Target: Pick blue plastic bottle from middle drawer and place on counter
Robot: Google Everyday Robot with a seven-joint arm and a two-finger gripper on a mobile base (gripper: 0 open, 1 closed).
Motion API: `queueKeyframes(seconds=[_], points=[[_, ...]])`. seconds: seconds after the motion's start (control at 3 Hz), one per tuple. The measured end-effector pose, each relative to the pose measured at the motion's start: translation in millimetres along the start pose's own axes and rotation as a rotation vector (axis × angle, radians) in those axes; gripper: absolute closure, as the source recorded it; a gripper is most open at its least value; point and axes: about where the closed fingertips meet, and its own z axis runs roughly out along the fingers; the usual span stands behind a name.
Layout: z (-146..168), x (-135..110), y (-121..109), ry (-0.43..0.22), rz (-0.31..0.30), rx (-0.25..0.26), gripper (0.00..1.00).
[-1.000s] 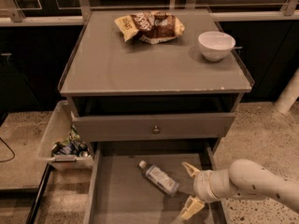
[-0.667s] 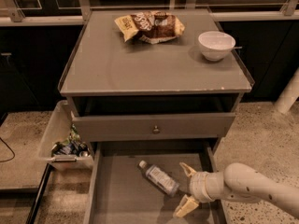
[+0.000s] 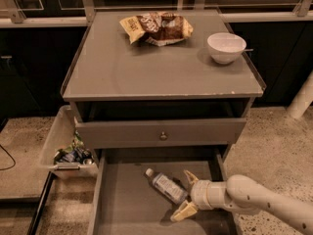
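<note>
The blue plastic bottle (image 3: 166, 185) lies on its side on the floor of the open middle drawer (image 3: 124, 207), white cap toward the upper left. My gripper (image 3: 184, 195) is inside the drawer, right at the bottle's lower right end, with its fingers open: one fingertip (image 3: 190, 177) is above the bottle's base and the other (image 3: 181, 213) below it. The white arm reaches in from the lower right. The counter (image 3: 142, 70) is the grey cabinet top above the drawers.
A brown-and-yellow snack bag (image 3: 157, 28) lies at the back of the counter and a white bowl (image 3: 226, 47) at its right. A shut drawer panel with a round knob (image 3: 163, 136) sits above the open drawer. A bin of wrappers (image 3: 68, 151) stands on the floor at left.
My gripper has moved left inside the drawer, from beside the right wall to the bottle's base, with fingers still spread. The bottle has not moved.
</note>
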Motion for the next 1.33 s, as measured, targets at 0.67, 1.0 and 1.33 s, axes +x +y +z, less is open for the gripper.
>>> queueKeyframes(seconds=[0.67, 1.0, 1.33], points=[[40.0, 11.3, -4.2, -0.063, 0.007, 0.027, 0.0], [41.2, 12.0, -3.1, -0.064, 0.009, 0.025, 0.19], [41.2, 12.0, -3.1, -0.064, 0.009, 0.025, 0.42]])
